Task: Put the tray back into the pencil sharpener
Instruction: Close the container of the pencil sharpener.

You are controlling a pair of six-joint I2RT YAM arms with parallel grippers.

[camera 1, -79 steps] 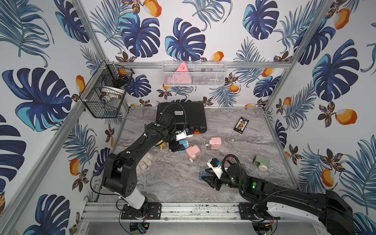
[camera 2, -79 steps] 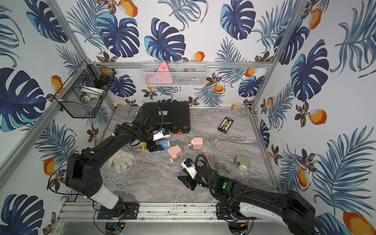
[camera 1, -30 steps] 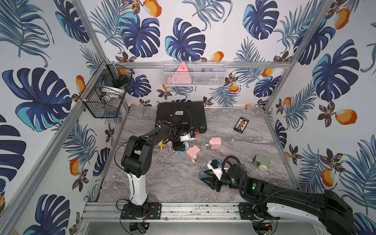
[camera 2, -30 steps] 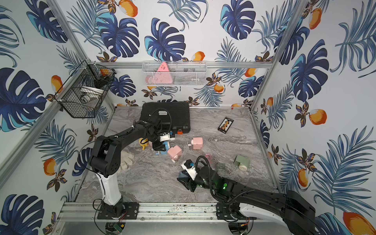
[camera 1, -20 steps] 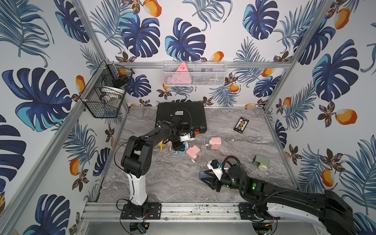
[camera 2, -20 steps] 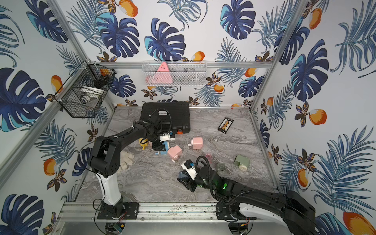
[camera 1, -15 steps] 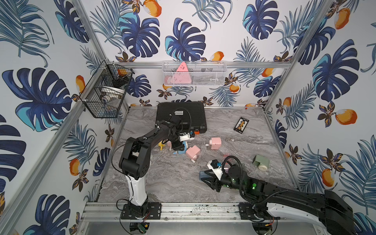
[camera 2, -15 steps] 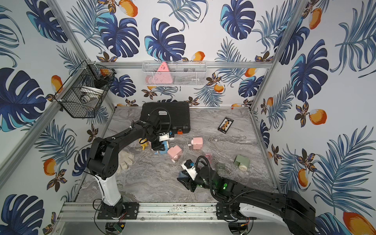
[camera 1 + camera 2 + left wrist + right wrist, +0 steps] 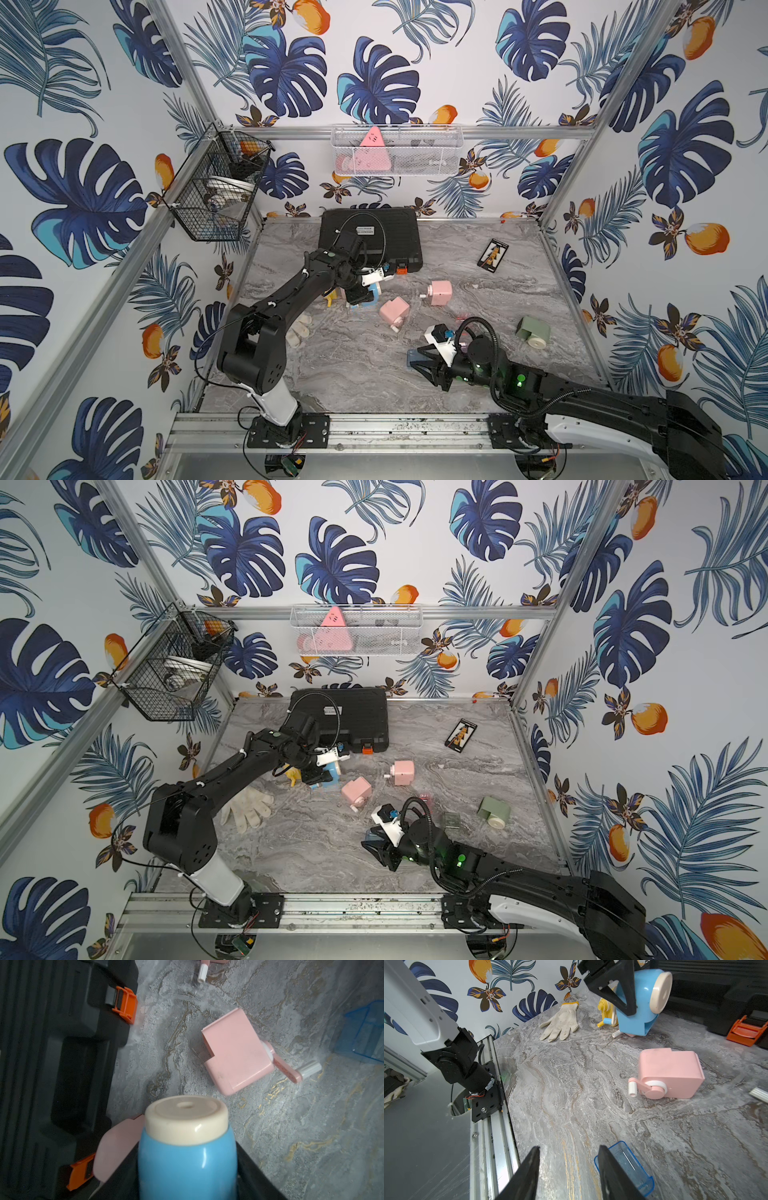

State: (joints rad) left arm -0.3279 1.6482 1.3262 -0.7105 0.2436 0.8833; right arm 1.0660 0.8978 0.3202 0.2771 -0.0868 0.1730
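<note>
1. While the tray (image 9: pixel 634 1164) lies loose on the worktop (image 9: pixel 353 374), near the middle of its front edge, the task is barely begun. Nothing has gone into the pencil sharpener (image 9: pixel 641 999) yet.
2. Your left hand (image 9: pixel 365 293) is clamped on the blue body of the pencil sharpener. It is held up off the worktop toward the rear left, just in front of the black case (image 9: pixel 370 232).
3. Your right hand (image 9: pixel 569 1149) is partly open and holds nothing, with only bare worktop showing between its fingers. The tray sits just outside one finger, and you cannot tell whether they touch.
4. Three steps are left, as I judge it:
   - get the tray between the fingers;
   - carry it back past the pink sharpener (image 9: pixel 394 311), which lies between the two hands;
   - slide it into the slot, whose opening is not plainly shown in these pictures.
5. Compared with the earliest picture, the left arm's links have shifted a little. The white glove (image 9: pixel 247 808) shows beside the arm again, though nearer pictures hid it. The pencil sharpener, the tray and your right hand sit in much the same spots.
</note>
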